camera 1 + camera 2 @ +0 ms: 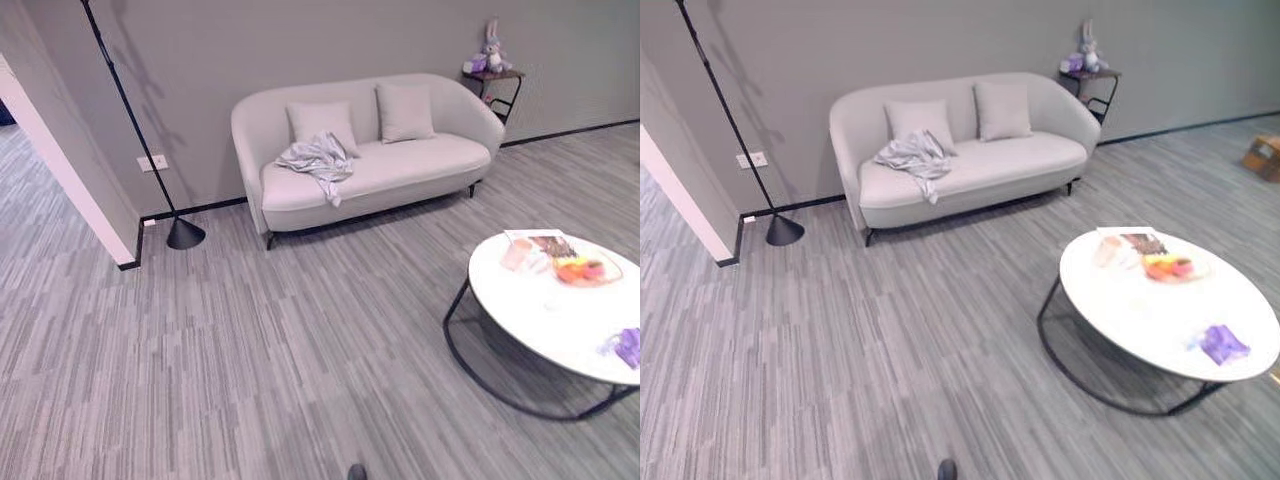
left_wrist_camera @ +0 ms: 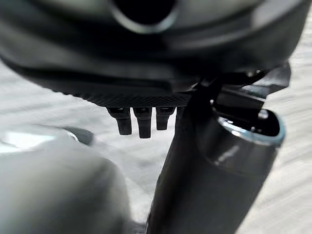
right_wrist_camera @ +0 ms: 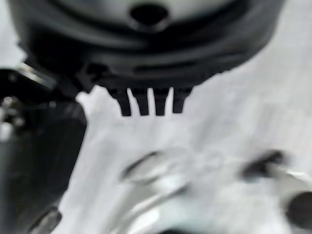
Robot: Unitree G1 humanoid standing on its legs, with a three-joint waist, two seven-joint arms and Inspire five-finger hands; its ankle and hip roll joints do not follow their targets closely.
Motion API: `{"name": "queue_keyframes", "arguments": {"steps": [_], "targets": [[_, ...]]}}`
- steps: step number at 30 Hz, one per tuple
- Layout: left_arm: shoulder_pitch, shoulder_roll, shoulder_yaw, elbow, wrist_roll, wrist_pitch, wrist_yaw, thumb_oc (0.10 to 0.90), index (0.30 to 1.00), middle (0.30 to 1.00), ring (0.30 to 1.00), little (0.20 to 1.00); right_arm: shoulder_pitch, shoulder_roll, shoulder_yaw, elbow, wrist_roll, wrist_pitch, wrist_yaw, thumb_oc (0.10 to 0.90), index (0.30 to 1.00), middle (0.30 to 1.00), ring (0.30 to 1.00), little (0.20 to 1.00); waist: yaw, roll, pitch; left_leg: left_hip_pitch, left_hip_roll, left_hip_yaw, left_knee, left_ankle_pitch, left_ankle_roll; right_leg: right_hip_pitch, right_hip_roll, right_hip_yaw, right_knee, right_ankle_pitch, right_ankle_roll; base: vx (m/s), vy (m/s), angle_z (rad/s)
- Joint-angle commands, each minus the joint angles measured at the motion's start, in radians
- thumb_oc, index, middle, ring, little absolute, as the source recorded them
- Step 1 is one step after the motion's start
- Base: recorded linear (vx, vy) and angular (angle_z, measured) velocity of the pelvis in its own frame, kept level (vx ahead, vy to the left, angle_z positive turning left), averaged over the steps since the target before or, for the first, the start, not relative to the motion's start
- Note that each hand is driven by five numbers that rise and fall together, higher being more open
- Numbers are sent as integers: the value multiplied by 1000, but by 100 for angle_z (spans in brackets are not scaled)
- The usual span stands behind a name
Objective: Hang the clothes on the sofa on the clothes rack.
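A crumpled light grey garment (image 1: 318, 158) lies on the left half of the pale sofa's (image 1: 420, 160) seat, one end hanging over the front edge. The sofa stands against the grey back wall, across a stretch of floor from me. In the left wrist view my left hand (image 2: 141, 122) hangs with straight fingers and holds nothing, the floor beyond it. In the right wrist view my right hand (image 3: 146, 102) also has straight fingers and nothing in it. A thin black pole (image 1: 130, 110) on a cone base (image 1: 185, 234) leans up at the sofa's left.
Two cushions (image 1: 404, 111) rest on the sofa's back. A round white table (image 1: 550, 320) on a black frame stands at the right, with a magazine, a fruit plate (image 1: 583, 269) and a purple item. A white wall corner (image 1: 70, 170) juts in at left. Striped grey floor lies between.
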Motion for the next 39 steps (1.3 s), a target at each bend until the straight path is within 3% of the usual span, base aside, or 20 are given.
{"name": "queue_keyframes", "arguments": {"steps": [1, 2, 4, 5, 7, 8, 9, 10, 14, 16, 20, 21, 23, 25, 26, 29, 30, 33, 36, 39], "targets": [[-47, 6, -14, -34, -25, -5, 24, 800, 900, 900, 900, 900, -51, 20, 12, 15, 53, -24, -10, 800, 900, 900, 900, 900, 2, -44, 61, -33, 50, 82, 2, 257, 122, 71, -51, 78, -50, -31, 79, 610, -684, 20], [-53, 5, -29, -53, -24, -5, 31, 800, 900, 900, 900, 900, -79, 8, 30, -7, 47, -32, -22, 800, 900, 900, 900, 900, 26, -77, 80, -108, 76, 137, 113, 261, 155, 127, -52, 80, -70, -42, 55, 447, -468, 14], [-56, 2, -35, -59, -32, -6, 33, 800, 900, 900, 900, 900, -92, -2, 38, -14, 37, -31, -28, 800, 900, 900, 900, 900, 45, -84, 94, -162, 49, 148, 156, 202, 171, 153, -61, 86, -77, -49, 54, 298, -206, 17], [-57, -3, -35, -67, -49, -8, 31, 800, 900, 900, 900, 900, -110, -11, 57, -26, 18, -28, -30, 800, 900, 900, 900, 900, 85, -82, 111, -265, -65, 134, 166, 111, 182, 203, -64, 106, -92, -69, 60, 270, -20, 3], [-56, -2, -31, -63, -54, -11, 32, 800, 900, 900, 900, 900, -116, -9, 67, -31, 8, -27, -27, 800, 900, 900, 900, 900, 97, -79, 111, -288, -113, 129, 106, 78, 183, 216, -71, 116, -93, -79, 67, 277, -13, -50], [-57, -1, -23, -53, -63, -14, 35, 800, 900, 900, 900, 900, -116, 2, 83, -40, -6, -28, -16, 800, 900, 900, 900, 900, 119, -73, 120, -329, -183, 135, -48, 44, 184, 248, -70, 117, -87, -109, 78, 703, -17, -62], [-32, -9, -6, -35, -57, -10, 25, 800, 900, 900, 900, 900, -103, 30, 115, -48, -51, -31, -3, 800, 900, 900, 900, 900, 170, -31, 115, -392, -295, 84, -337, 145, 185, 337, -11, 157, -71, -185, 69, 1103, -7, -42], [-11, -12, 15, -18, -54, -5, 19, 800, 900, 900, 900, 900, -89, 42, 139, -62, -102, -34, 4, 800, 900, 900, 900, 900, 197, -22, 112, -440, -311, 100, -404, 189, 174, 389, 8, 191, -55, -234, 57, 919, 8, 36], [10, -7, 45, -5, -51, 0, 16, 800, 900, 900, 900, 900, -74, 47, 152, -66, -142, -32, 11, 800, 900, 900, 900, 900, 219, -33, 101, -451, -301, 105, -408, 205, 178, 430, 2, 226, -37, -264, 58, 487, 43, -87], [23, 0, 54, 10, -34, 3, 15, 800, 900, 900, 900, 900, -52, 53, 144, -47, -167, -26, 15, 800, 900, 900, 900, 900, 221, -63, 75, -440, -305, 99, -364, 195, 200, 470, -42, 233, -24, -274, 78, 629, 103, -89], [17, 17, 50, 2, -16, -2, 20, 800, 900, 900, 900, 900, -30, 64, 137, -32, -181, -28, 28, 800, 900, 900, 900, 900, 216, -114, 32, -378, -345, 123, -369, 136, 239, 425, -118, 215, 137, -107, 160, 473, 131, 12], [-12, 22, 5, -6, 25, 3, 22, 800, 900, 900, 900, 900, -53, 72, 146, -62, -184, -37, 23, 800, 900, 900, 900, 900, 208, -102, 50, -308, -353, 143, -372, 72, 282, 332, -173, 160, 440, 86, 219, 562, 248, -22], [-29, 28, -21, -7, 45, 9, 29, 800, 900, 900, 900, 900, -65, 79, 156, -88, -180, -36, 17, 800, 900, 900, 900, 900, 180, -71, 74, -227, -345, 139, -383, 42, 309, 240, -229, 91, 634, 130, 209, 442, 241, -18], [-32, 34, -33, -8, 53, 13, 24, 800, 900, 900, 900, 900, -64, 85, 159, -109, -179, -38, 19, 800, 900, 900, 900, 900, 162, -51, 77, -187, -336, 132, -397, 25, 314, 203, -246, 59, 687, 85, 182, 373, 83, 20], [-45, 32, -53, -15, 74, 8, 21, 800, 900, 900, 900, 900, -59, 94, 165, -121, -156, -41, 20, 800, 900, 900, 900, 900, 117, -24, 92, -116, -310, 87, -415, 2, 301, 100, -203, 33, 648, -76, 134, 448, -72, 69], [-55, 25, -80, -19, 101, 2, 20, 800, 900, 900, 900, 900, -58, 90, 149, -122, -98, -38, 22, 800, 900, 900, 900, 900, 80, -26, 108, -58, -296, 47, -418, -40, 274, 50, -154, 50, 390, -127, 130, 369, -133, 88], [-56, 25, -80, -19, 101, 2, 20, 800, 900, 900, 900, 900, -59, 90, 149, -122, -98, -38, 22, 800, 900, 900, 900, 900, 80, -24, 107, -59, -293, 46, -417, -39, 274, 52, -152, 49, 383, -123, 129, 222, -129, 58], [-63, 12, -78, -11, 109, -6, 29, 800, 900, 900, 900, 900, -81, 76, 123, -114, -40, -28, 22, 800, 900, 900, 900, 900, 45, -44, 121, 26, -297, -2, -431, -107, 250, -20, -120, 160, -19, -2, 177, 485, -204, 35], [-56, -1, -74, 2, 116, -8, 25, 800, 900, 900, 900, 900, -84, 68, 94, -83, -29, -17, 25, 800, 900, 900, 900, 900, 26, -38, 120, 90, -279, -37, -438, -148, 236, -72, -108, 222, -87, 51, 204, 391, -127, 38], [-37, -2, -68, 24, 129, -3, 15, 800, 900, 900, 900, 900, -60, 60, 65, -36, -21, -1, 31, 800, 900, 900, 900, 900, 22, -44, 92, 128, -254, -69, -421, -179, 223, -51, -118, 229, -61, 71, 188, 547, -243, 63]]}}
